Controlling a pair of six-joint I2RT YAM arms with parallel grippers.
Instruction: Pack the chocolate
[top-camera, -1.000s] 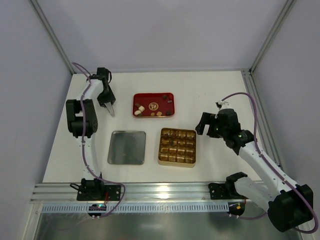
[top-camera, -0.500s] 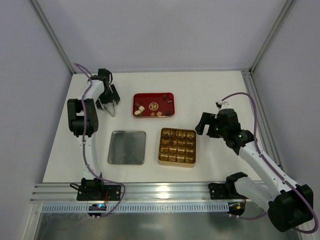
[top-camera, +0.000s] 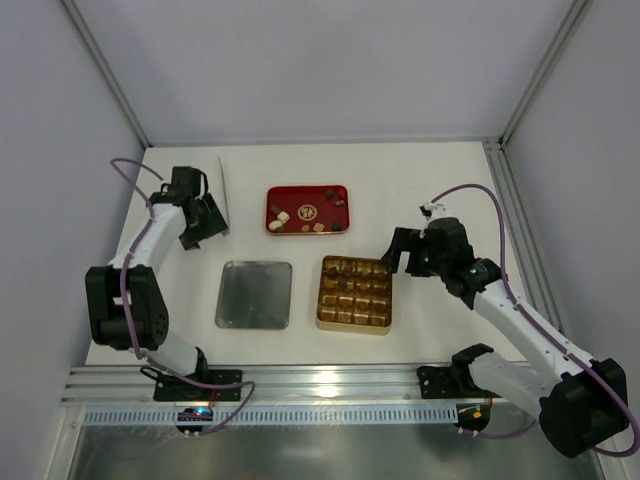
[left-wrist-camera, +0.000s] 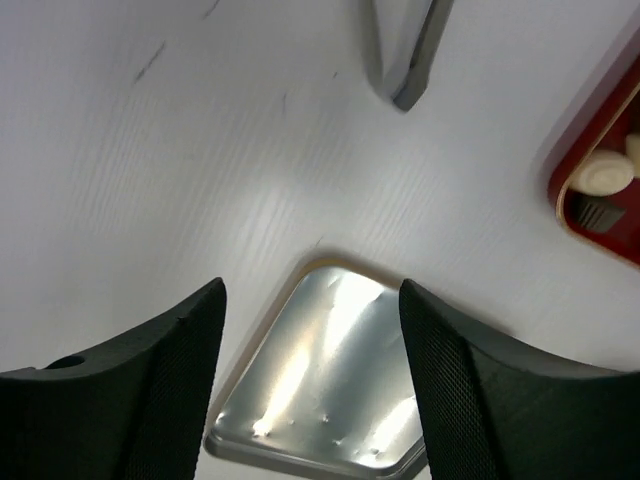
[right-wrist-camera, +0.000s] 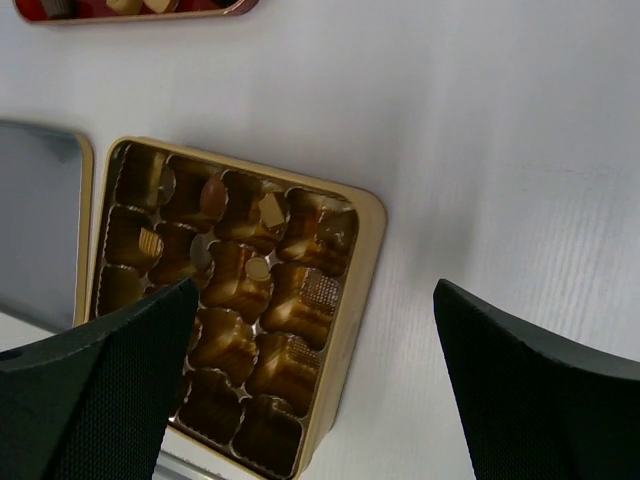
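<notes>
Several chocolate pieces, dark, tan and cream, lie in the small red tray at the back centre. A cream piece shows at the right edge of the left wrist view. The gold tin holds a few pieces in its far cells. My left gripper is open and empty, left of the red tray, above bare table; its fingers frame the silver lid. My right gripper is open and empty at the tin's right edge.
The flat silver lid lies left of the gold tin. A pair of thin grey metal tongs lies on the table beside my left gripper; its end shows in the left wrist view. The red tray's edge shows at the top of the right wrist view.
My left arm has swung its elbow out to the left and down, uncovering the grey tongs; the gripper has risen and moved toward the front. My right gripper has crept left toward the gold tin.
</notes>
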